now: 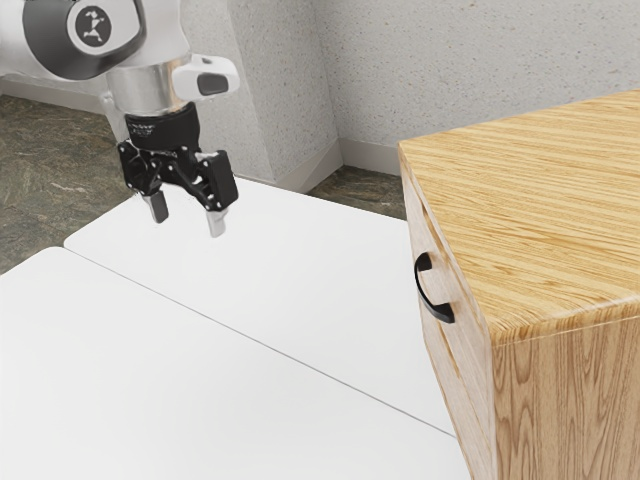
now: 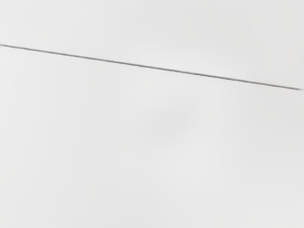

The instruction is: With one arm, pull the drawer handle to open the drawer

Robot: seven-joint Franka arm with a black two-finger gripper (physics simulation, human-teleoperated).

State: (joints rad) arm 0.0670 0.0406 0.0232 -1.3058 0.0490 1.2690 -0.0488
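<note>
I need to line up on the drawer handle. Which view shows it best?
The exterior view: the black handle is plain on the wooden drawer front. The wrist view looks at the white table and its seam.

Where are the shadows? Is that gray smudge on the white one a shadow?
Exterior view: soft, even light, hardly any shadow on the white table under the open gripper; the wooden cabinet is brighter on top than on its sides. Wrist view: a faint gray patch on the table near the seam, perhaps the hand's shadow.
</note>
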